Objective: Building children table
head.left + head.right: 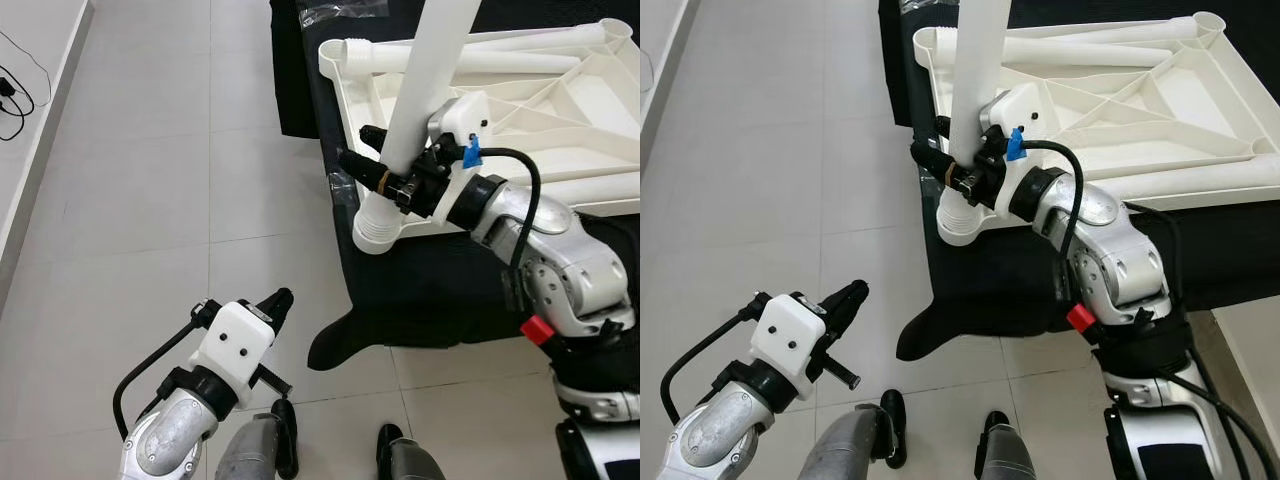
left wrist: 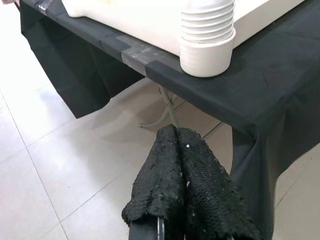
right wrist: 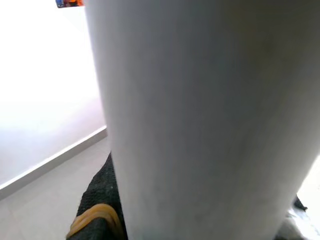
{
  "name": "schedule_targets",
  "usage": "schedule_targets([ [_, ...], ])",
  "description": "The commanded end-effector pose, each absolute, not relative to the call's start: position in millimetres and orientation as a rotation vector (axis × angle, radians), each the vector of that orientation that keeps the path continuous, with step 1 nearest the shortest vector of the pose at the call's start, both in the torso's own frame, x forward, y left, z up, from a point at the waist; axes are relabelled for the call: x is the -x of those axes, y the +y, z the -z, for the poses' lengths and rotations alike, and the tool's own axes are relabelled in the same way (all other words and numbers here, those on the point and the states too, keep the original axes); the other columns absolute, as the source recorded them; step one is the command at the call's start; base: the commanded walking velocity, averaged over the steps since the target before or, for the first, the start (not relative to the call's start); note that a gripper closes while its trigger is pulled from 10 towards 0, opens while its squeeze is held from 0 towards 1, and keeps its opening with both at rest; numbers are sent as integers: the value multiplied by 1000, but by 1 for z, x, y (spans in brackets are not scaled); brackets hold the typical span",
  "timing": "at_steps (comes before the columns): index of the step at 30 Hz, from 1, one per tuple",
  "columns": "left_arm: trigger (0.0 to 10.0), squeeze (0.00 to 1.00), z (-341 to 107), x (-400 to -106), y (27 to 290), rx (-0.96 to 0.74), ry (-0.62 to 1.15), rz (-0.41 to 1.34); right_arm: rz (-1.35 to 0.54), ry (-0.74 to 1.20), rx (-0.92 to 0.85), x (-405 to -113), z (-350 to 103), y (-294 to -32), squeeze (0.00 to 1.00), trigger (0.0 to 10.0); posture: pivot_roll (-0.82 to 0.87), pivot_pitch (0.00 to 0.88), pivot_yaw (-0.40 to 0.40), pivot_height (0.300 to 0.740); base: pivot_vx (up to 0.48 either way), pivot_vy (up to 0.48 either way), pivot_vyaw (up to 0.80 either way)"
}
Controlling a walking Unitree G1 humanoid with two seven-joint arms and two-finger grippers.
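1. Tabletop (image 1: pixel 560 110) of white plastic lies upside down on our black-draped surface (image 1: pixel 420 290), ribs facing up, its near corner at the surface's edge.
2. Our right claw (image 1: pixel 375 165) is clenched around a white table leg (image 1: pixel 425 75) that stands upright in the corner socket (image 1: pixel 378 225) — the threaded collar shows just above the socket rim.
3. Another white leg (image 1: pixel 480 60) lies flat across the far side of the upturned top.
4. Our left claw (image 2: pixel 182 185) hangs at tabletop height over the tiled floor (image 1: pixel 150 200), fingers pressed together on nothing, well apart from the surface.
5. Around us: a black cable (image 1: pixel 15 95) by the wall, clear plastic wrap (image 1: pixel 340 12) on the far end of the cloth, and a folding metal leg (image 2: pixel 165 107) under the surface.
6. We can read no writing or labels anywhere.
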State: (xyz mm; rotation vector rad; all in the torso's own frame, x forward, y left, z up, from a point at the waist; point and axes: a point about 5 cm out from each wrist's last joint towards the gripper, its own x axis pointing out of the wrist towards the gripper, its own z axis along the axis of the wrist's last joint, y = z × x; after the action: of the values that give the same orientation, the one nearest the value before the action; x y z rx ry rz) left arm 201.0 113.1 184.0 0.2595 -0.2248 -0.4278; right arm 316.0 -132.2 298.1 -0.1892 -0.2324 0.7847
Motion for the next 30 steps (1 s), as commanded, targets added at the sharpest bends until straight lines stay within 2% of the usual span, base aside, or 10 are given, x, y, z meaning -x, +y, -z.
schedule_targets([
  [1,10000,0,-180,-200,114,-254,-211,435,-746,-130,184,-318,-278,-136,0,10000,49,293,45,740,0,0,0],
  [20,10000,0,-182,-210,114,-264,-241,438,-726,-174,173,-305,-280,-122,0,10000,32,260,50,740,0,0,0],
  [30,10000,0,-182,-213,112,-257,-254,441,-765,-241,146,-290,-268,-103,0,10000,19,261,47,740,0,0,0],
])
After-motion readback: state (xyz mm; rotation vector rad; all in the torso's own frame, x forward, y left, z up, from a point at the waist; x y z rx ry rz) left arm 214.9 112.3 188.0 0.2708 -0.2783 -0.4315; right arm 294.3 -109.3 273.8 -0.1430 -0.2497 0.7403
